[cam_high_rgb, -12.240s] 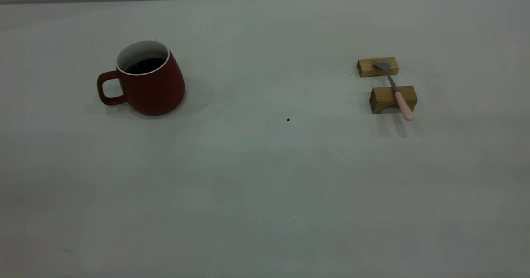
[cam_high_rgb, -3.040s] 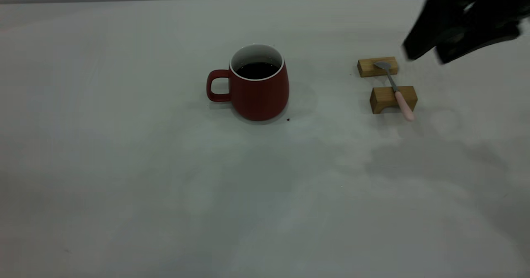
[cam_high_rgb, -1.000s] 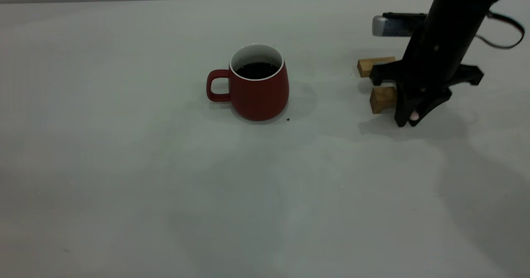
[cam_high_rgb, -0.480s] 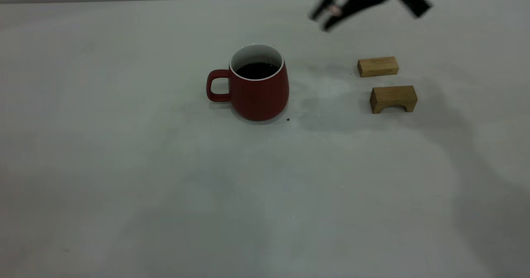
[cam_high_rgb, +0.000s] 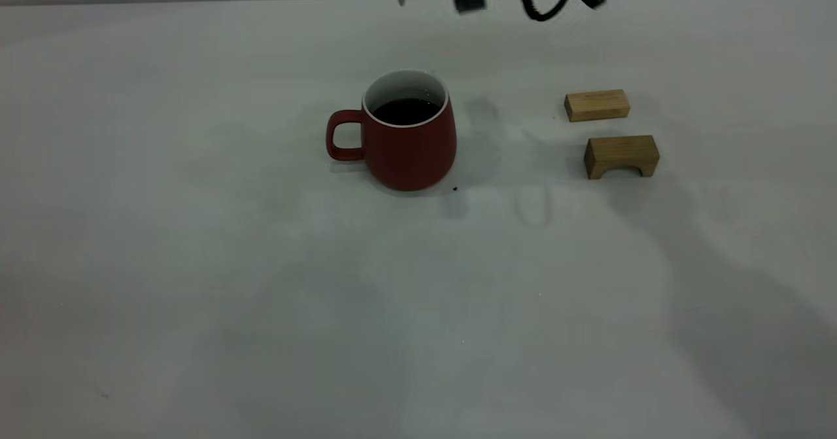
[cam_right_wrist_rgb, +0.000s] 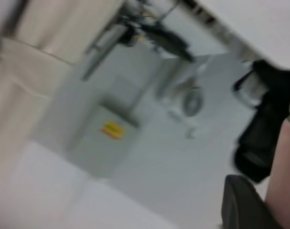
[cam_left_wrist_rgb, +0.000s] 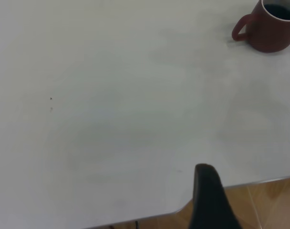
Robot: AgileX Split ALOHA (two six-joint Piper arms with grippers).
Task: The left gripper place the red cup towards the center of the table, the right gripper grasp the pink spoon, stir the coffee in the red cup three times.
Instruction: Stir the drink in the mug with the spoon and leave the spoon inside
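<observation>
Left to right across the table (cam_high_rgb: 196, 295). The left gripper (cam_left_wrist_rgb: 209, 200) is parked over the near table edge, well apart from the cup; only one dark finger shows, but it is open. The red cup (cam_high_rgb: 407, 139) stands upright near the table's centre, handle pointing left, coffee (cam_high_rgb: 407, 110) inside. High above and behind the cup, the right gripper (cam_right_wrist_rgb: 259, 200) clamps the pink spoon (cam_right_wrist_rgb: 282, 181) by its handle; the spoon's grey bowl hangs at the upper picture edge. Farther right, two wooden blocks (cam_high_rgb: 620, 154) sit bare, one behind the other.
</observation>
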